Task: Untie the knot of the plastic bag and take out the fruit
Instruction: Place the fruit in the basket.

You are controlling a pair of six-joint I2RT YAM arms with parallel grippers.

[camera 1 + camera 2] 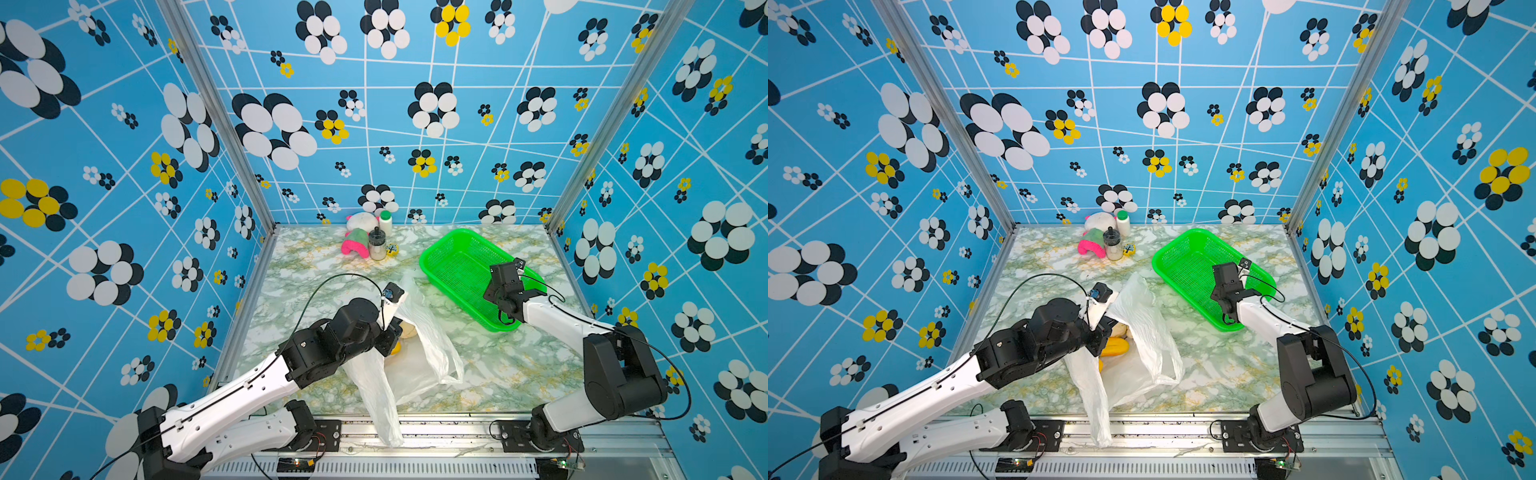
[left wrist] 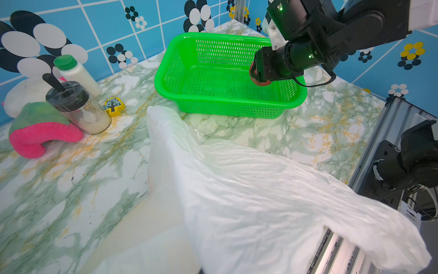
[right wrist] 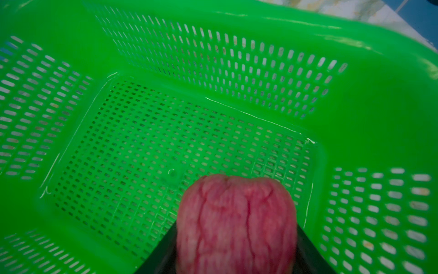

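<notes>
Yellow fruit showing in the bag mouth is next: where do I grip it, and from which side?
Grip the yellow fruit across its narrow middle, probably from above through the open mouth of the plastic bag: it lies flat and elongated, film draped beside it.

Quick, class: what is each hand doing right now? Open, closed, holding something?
Left hand: closed, apparently pinching the bag.
Right hand: closed on a red fruit, over the green basket.

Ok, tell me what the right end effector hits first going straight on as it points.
Likely the green basket, its floor touched first by the red fruit the right end effector holds.
</notes>
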